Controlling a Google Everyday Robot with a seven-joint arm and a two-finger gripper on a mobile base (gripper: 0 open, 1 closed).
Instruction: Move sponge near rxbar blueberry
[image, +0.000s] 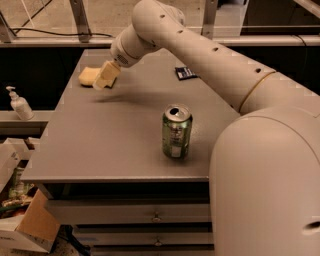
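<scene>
At the far left of a grey worktop (110, 140), the pale yellow sponge (88, 76) lies flat with the robot's gripper (106, 76) right against its right-hand end; the gripper is open, not closed on it. Its cream arm (210, 55) reaches in from the right across the back of the surface. The dark rxbar blueberry (185, 73) rests well apart from the sponge, by the far edge and partly behind the arm. A green soda can (176, 131) stands upright nearer the front.
</scene>
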